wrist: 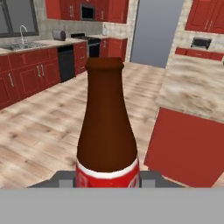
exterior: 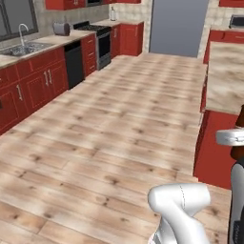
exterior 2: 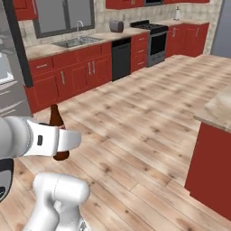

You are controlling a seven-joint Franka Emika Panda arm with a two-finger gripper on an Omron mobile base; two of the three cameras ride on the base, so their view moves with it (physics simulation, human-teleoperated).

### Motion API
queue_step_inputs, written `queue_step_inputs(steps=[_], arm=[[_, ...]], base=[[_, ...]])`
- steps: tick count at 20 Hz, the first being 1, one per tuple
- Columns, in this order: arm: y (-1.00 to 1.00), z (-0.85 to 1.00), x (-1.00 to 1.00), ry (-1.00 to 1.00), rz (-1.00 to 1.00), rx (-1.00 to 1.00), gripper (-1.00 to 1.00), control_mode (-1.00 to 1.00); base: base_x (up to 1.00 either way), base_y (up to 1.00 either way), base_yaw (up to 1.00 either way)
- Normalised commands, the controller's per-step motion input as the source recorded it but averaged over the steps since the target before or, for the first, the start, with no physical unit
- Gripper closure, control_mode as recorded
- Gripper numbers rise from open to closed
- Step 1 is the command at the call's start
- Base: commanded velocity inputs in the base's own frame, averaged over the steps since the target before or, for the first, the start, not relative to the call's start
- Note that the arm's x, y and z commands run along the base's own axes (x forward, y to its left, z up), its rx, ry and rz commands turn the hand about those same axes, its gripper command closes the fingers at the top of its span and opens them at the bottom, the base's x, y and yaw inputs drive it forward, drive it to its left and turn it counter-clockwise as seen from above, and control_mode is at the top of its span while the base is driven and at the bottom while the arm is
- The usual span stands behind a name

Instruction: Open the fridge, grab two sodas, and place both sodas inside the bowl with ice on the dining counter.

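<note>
A soda (wrist: 107,131), a brown bottle with a red label, stands upright in the middle of the hand view. My gripper (wrist: 108,178) is shut on its lower body, at the label. From the right base view the soda (exterior 2: 56,118) hangs above the wooden floor behind my hand (exterior 2: 63,140). Its dark neck (exterior: 241,118) also shows at the right edge of the left base view. The fridge (exterior 2: 10,85) stands open at the far left, its white inside showing. The dining counter (wrist: 192,83) lies ahead to the right, a marbled slab on a red base. The bowl is out of view.
Red cabinets with a sink (exterior: 24,47), a black dishwasher (exterior: 75,62) and a stove (exterior: 97,40) line the left wall. A tall grey panel (exterior: 178,26) stands at the far end. Wide wooden floor (exterior: 119,114) runs between the cabinets and the dining counter (exterior: 226,76).
</note>
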Motion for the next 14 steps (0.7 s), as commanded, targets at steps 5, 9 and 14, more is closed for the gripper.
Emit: queue_step_inputs(steps=[5,9,14], arm=[[0.00,0.00,0.00,0.00,0.00,0.00,1.00,1.00],[0.00,0.00,0.00,0.00,0.00,0.00,1.00,1.00],[0.00,0.00,0.00,0.00,0.00,0.00,1.00,1.00]], base=[[0.51,-1.00,-0.02],[0.34,-1.00,-0.09],[0.21,-1.00,-0.19]])
